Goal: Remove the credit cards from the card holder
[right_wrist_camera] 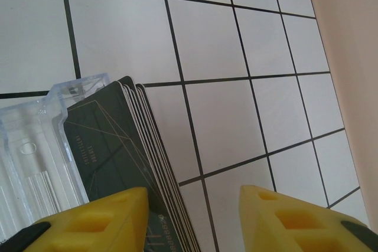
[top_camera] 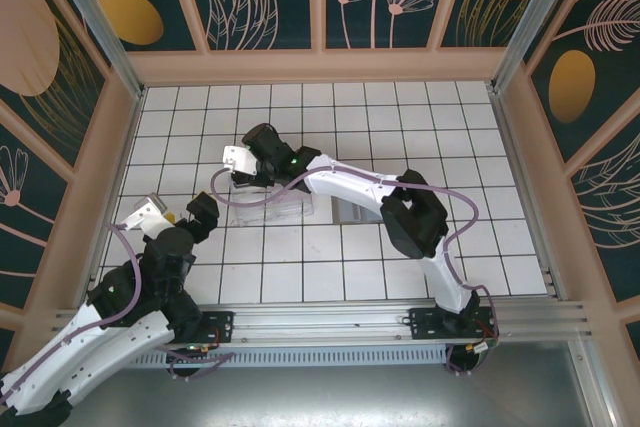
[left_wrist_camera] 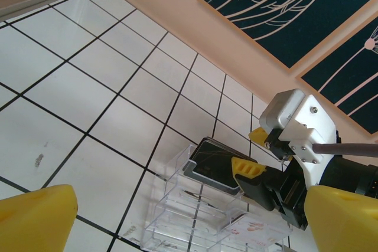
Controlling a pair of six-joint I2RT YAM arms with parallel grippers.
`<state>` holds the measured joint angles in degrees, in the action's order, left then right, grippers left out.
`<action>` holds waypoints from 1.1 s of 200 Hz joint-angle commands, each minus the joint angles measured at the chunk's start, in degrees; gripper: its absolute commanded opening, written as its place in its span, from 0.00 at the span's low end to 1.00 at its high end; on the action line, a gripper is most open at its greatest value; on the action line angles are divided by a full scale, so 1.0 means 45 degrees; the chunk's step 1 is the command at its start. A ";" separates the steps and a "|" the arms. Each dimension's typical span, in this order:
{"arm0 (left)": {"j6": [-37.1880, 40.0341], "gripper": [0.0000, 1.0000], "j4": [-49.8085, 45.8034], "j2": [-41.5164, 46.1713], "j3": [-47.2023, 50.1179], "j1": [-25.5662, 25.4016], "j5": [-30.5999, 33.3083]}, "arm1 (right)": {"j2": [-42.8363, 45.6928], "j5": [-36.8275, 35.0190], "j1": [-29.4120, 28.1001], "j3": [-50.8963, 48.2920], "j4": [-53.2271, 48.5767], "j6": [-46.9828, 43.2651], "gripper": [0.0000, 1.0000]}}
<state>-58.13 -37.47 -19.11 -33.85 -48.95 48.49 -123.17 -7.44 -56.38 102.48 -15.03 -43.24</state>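
Top external: right gripper (top_camera: 245,175) over card holder (top_camera: 285,209); left gripper (top_camera: 185,215) near, apart | Left wrist: left jaws wide, empty; credit cards (left_wrist_camera: 209,166) stacked in holder's end slot | Right wrist: right jaws part-open, straddling cards, not clamped

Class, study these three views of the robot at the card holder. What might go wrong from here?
1. The left claw stands open, away from the clear card holder, so nothing steadies it; pulling the credit cards may drag or tip it.
2. The cards form a fanned stack beside one finger of the right claw, with a gap on the other side; closing may catch only some or splay them.
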 commanded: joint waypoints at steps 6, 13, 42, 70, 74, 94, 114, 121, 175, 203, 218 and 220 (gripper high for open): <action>0.0299 0.99 0.0223 -0.0060 0.0099 0.0057 0.0069 | 0.1069 0.0228 0.0029 -0.0684 0.0492 0.0619 0.46; 0.0319 0.99 0.0270 -0.0095 0.0077 0.0057 0.0046 | 0.1343 0.0247 0.0024 -0.0945 0.0642 0.0774 0.46; 0.0684 0.99 0.0841 -0.0379 0.0116 0.0057 -0.0356 | 0.2791 0.0005 0.0048 -0.2538 0.1660 0.1563 0.47; 0.1009 0.99 0.1599 -0.1214 0.0052 0.0065 -0.0951 | 0.4556 -0.0299 0.0230 -0.4368 0.2716 0.2906 0.47; 0.1054 0.99 0.1711 -0.1381 0.0032 0.0058 -0.1001 | 0.4839 -0.0299 0.0282 -0.4665 0.2838 0.3154 0.47; 0.1526 0.98 0.2623 -0.2292 -0.0036 0.0057 -0.1732 | 0.6247 -0.0183 0.0760 -0.6013 0.3332 0.4753 0.47; 0.1706 0.95 0.3597 -0.3427 -0.0071 0.0057 -0.2699 | 0.7753 0.0541 0.1508 -0.7456 0.3487 0.6466 0.47; 0.1682 0.93 0.3936 -0.3889 -0.0110 0.0057 -0.3023 | 0.8281 0.0751 0.1772 -0.8007 0.3578 0.6974 0.47; 0.1304 0.76 0.6654 -0.7901 -0.0781 0.0057 -0.5904 | 1.1576 0.1717 0.4159 -1.1421 0.3420 1.1728 0.46; 0.0826 0.66 0.7673 -1.0108 -0.1477 -0.0008 -0.7329 | 1.2453 0.2391 0.5298 -1.3051 0.3144 1.3601 0.43; 0.0605 0.62 0.8037 -1.1216 -0.1888 -0.0235 -0.7745 | 1.2905 0.2343 0.5496 -1.3957 0.3159 1.4464 0.43; 0.0581 0.61 0.8099 -1.1376 -0.1945 -0.0265 -0.7811 | 1.2964 0.2363 0.5497 -1.4084 0.3177 1.4559 0.43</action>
<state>-53.63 -7.42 -64.55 -39.05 -49.06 19.75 -67.77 0.38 -32.80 44.53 -0.25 11.33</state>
